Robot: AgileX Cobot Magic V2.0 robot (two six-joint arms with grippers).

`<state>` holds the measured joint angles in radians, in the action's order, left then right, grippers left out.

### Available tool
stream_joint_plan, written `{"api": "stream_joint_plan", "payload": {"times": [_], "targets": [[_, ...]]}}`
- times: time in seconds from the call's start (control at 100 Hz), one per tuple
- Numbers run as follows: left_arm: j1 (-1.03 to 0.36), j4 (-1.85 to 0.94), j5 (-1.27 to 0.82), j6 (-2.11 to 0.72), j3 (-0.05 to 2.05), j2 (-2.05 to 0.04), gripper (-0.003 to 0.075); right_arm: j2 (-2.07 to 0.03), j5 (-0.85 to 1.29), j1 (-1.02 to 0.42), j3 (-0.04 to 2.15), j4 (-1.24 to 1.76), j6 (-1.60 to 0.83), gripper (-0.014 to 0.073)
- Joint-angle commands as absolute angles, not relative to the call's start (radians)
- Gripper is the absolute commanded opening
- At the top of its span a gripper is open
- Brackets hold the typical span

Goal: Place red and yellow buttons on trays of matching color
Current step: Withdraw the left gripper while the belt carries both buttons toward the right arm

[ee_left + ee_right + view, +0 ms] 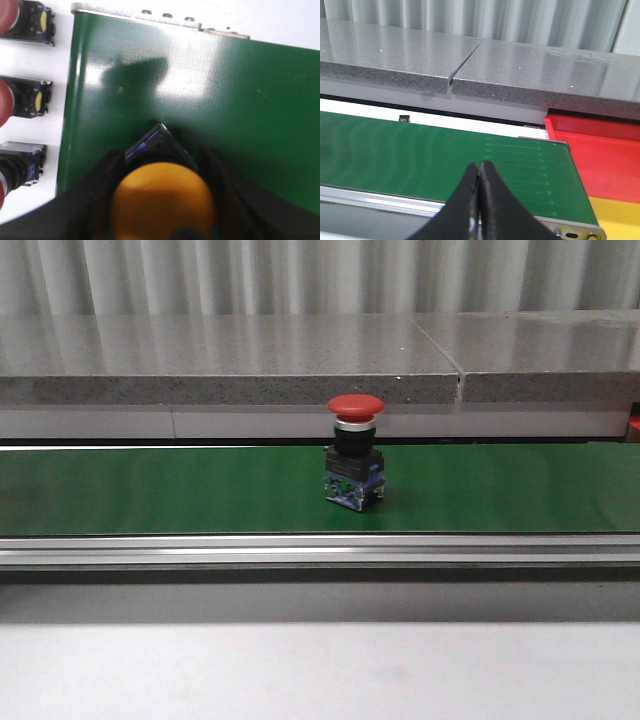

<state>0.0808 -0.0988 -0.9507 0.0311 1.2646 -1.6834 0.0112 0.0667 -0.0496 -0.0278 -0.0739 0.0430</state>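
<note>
A red mushroom button (354, 452) with a black and blue base stands upright on the green conveyor belt (150, 490) in the front view. No gripper shows in that view. In the left wrist view my left gripper (160, 167) is closed round a yellow button (162, 200), its black fingers (102, 180) flanking the cap over the belt (225, 100). My right gripper (480, 167) is shut and empty above the belt's near edge. A red tray (605, 155) and a yellow tray (620, 215) lie past the belt's end.
Three more buttons with black bodies (30, 97) lie on the white surface beside the belt's end in the left wrist view. A grey stone ledge (250, 360) runs behind the belt. A metal rail (300, 550) borders its front.
</note>
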Motion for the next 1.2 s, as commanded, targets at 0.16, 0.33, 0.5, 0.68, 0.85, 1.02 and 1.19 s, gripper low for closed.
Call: {"api": "stream_joint_plan", "payload": {"times": [0.16,0.33,0.5,0.68,0.85,1.02,1.19], "targets": [[0.070,-0.085,-0.977,0.000,1.292,-1.639,0.0660,0.024,-0.012,-0.050,-0.023,-0.086,0.039,-0.0068],[0.023,-0.089,-0.977,-0.012,1.292,-1.585,0.0659,0.024,-0.012,-0.050,-0.023,-0.086,0.039,-0.0068],[-0.022,-0.087,-0.977,-0.014,1.292,-1.503,0.0660,0.024,-0.012,-0.050,-0.023,-0.086,0.039,-0.0068],[-0.027,-0.078,-0.977,-0.017,1.292,-1.410,0.0659,0.024,-0.012,-0.050,-0.023,-0.086,0.039,-0.0068],[-0.027,-0.078,-0.957,-0.024,1.272,-1.296,0.0659,0.024,-0.012,-0.050,-0.023,-0.086,0.039,-0.0068],[-0.027,-0.083,-0.830,-0.035,1.151,-1.138,0.0659,0.024,-0.012,-0.050,-0.023,-0.086,0.039,-0.0068],[-0.027,-0.117,-0.684,-0.069,0.957,-0.951,0.0659,0.024,-0.012,-0.050,-0.023,-0.086,0.039,-0.0068]]}}
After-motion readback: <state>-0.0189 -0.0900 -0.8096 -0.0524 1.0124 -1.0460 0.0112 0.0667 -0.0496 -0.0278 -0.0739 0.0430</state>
